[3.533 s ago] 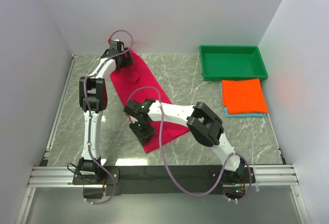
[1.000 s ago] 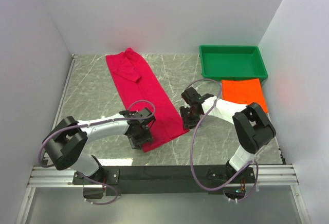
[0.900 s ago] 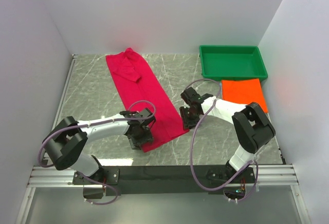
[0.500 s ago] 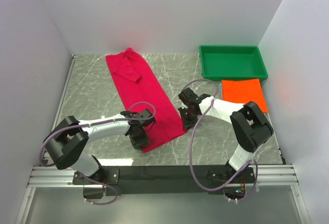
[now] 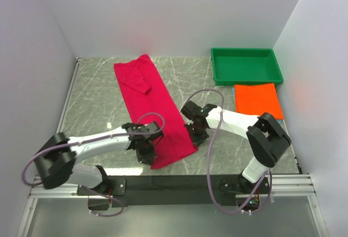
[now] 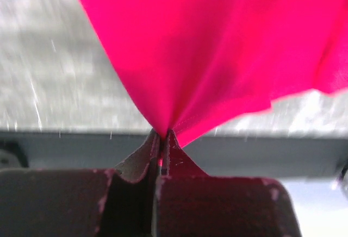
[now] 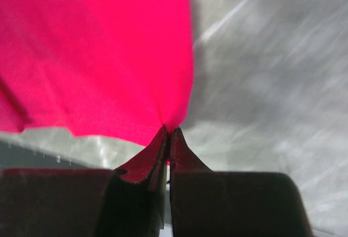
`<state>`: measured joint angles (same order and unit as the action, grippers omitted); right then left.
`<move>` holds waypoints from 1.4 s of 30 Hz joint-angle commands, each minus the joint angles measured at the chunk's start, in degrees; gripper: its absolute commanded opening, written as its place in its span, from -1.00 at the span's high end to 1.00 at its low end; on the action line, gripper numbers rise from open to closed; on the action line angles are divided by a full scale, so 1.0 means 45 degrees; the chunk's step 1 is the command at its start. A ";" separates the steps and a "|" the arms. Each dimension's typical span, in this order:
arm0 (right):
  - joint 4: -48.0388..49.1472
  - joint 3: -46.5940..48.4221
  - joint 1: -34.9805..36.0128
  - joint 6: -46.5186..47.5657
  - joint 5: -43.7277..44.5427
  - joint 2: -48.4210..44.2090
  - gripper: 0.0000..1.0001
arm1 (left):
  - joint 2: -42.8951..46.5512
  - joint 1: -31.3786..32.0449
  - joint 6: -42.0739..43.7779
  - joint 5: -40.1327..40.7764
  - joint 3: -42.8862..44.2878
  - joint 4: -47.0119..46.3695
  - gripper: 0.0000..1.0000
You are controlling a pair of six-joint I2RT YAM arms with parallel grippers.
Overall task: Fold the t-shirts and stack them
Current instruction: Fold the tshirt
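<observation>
A crimson-pink t-shirt (image 5: 149, 104) lies as a long strip, running from the back left of the table toward the front middle. My left gripper (image 5: 145, 153) is shut on the strip's near left corner, and the cloth (image 6: 206, 57) fans out from its pinched tips (image 6: 161, 136). The right gripper (image 5: 196, 133) is shut on the near right corner; the cloth (image 7: 92, 52) rises from its tips (image 7: 169, 131). Over at the right, a folded orange t-shirt (image 5: 258, 101) rests beside the tray. A teal t-shirt peeks out from under the orange one.
A green plastic tray (image 5: 247, 75) stands at the back right, just behind the orange shirt. White walls close in the table on the left, back and right. The black mounting rail (image 5: 174, 185) runs along the near edge.
Both grippers closed on the pink shirt's near corners and shifted slightly toward the front. The strip slid with them; its near end now sits lower and its far end flatter.
</observation>
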<state>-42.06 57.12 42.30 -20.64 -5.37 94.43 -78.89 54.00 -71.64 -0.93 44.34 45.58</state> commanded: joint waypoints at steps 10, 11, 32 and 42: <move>-0.3287 -0.0781 0.2630 -0.1819 -0.0409 -0.3133 1.00 | 0.3605 0.3703 -0.2830 -0.1942 -0.1942 0.1139 0.95; -0.3425 -0.0625 0.2630 -0.1761 -0.0293 -0.3153 1.00 | 0.3741 0.3704 -0.2908 -0.1923 -0.1962 0.1198 0.96; -0.4578 0.8963 0.1440 0.1031 0.1914 0.3151 1.00 | 0.5130 -0.4654 -0.0038 0.1552 -0.1707 -0.0320 0.99; -0.3603 1.1386 0.0482 0.1736 0.1544 0.5401 1.00 | 0.3744 -0.6295 0.2675 0.4093 -0.0615 -0.2510 0.99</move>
<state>-60.36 104.75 45.47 -14.52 1.41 117.38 -61.58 26.79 -65.54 11.09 38.22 39.48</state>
